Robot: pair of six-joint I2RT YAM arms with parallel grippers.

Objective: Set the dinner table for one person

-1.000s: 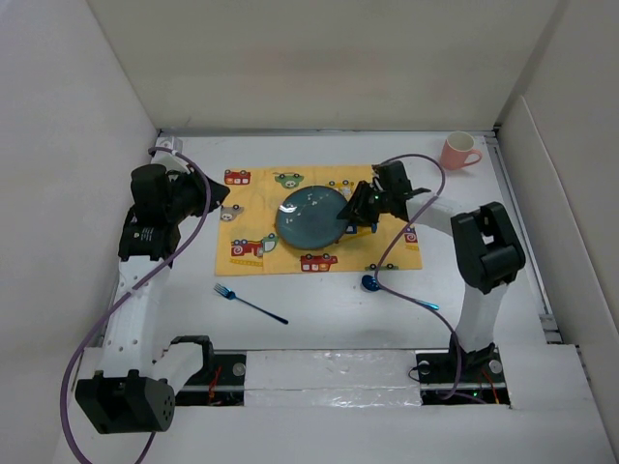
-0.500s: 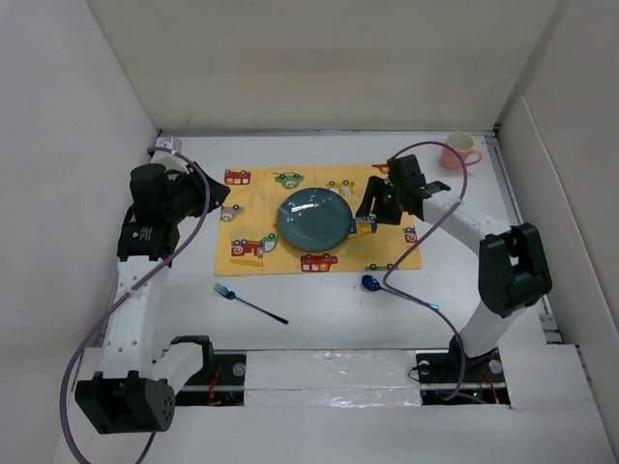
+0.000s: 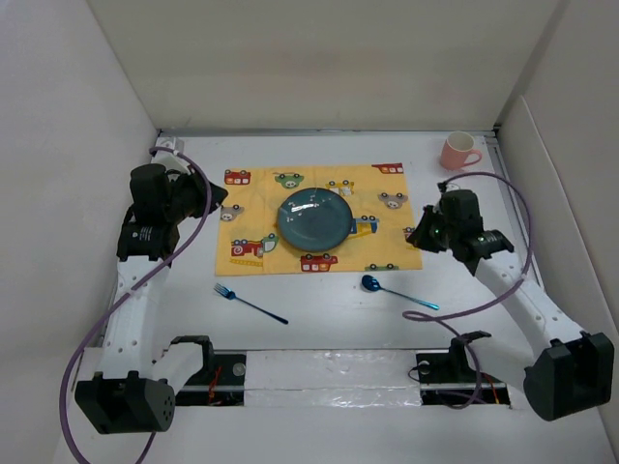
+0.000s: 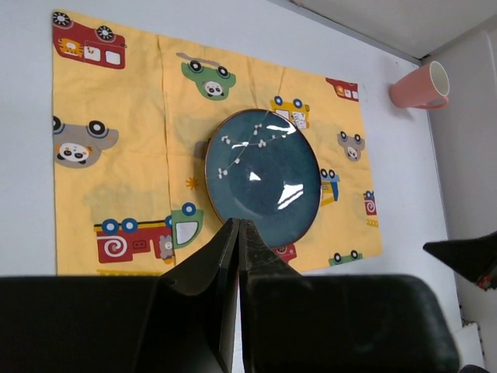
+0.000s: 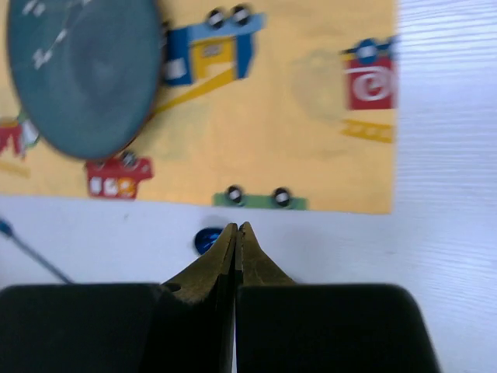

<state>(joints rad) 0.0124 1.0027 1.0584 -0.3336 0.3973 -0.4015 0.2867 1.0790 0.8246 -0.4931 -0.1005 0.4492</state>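
Item 1. White surface point(image 3: 319, 319): a large plain rectangle walled by white panels point(image 3: 338, 58). It fills the middle of the overhead view and carries everything listed below.

Item 2. Yellow placemat point(image 3: 253, 208) with a cartoon-vehicle print: we find it lying flat on the surface, centre of the overhead frame, slightly towards the top.

Item 3. Dark blue plate point(image 3: 315, 217): it rests on the placemat, near the placemat's middle.

Item 4. Pink mug point(image 3: 459, 151): it stands upright in the upper right of the overhead frame, on the bare surface, well apart from the placemat.

Item 5. Blue fork point(image 3: 250, 303): it lies on the bare surface just below the placemat's lower left corner, tines pointing to the upper left.

Item 6. Blue spoon point(image 3: 397, 293): it lies on the bare surface just below the placemat's lower right part, its bowl nearest the cloth.

Item 7. Left arm point(image 3: 145, 242): it stands at the left of the overhead frame, its wrist beside the placemat's left edge. In the left wrist view we see the left jaws pressed together with nothing between them.

Item 8. Right arm point(image 3: 513, 280): it reaches up from the lower right, its wrist at the placemat's right edge. In the right wrist view we see the right jaws pressed together with nothing between them, their tips near the cloth's edge and the spoon bowl.
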